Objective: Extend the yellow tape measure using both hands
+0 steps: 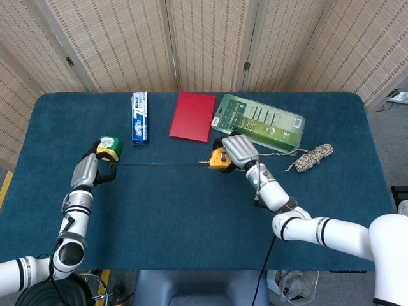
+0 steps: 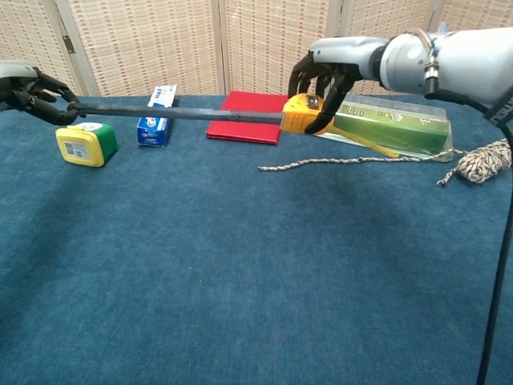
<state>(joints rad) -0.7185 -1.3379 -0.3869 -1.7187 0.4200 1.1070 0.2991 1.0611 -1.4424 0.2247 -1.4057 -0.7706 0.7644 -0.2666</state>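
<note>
Yellow tape measure (image 2: 296, 112) between both hands

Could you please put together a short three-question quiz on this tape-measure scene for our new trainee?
1. True or false: the left hand holds the yellow case of the tape measure.
2. Which object lies nearest the left hand? A) rope bundle B) green-and-yellow box C) red book
3. Fill in: the tape's blade hangs ____ the table, not on it.

Key: 1 false, the right hand grips the case; 2 B; 3 above.
</note>
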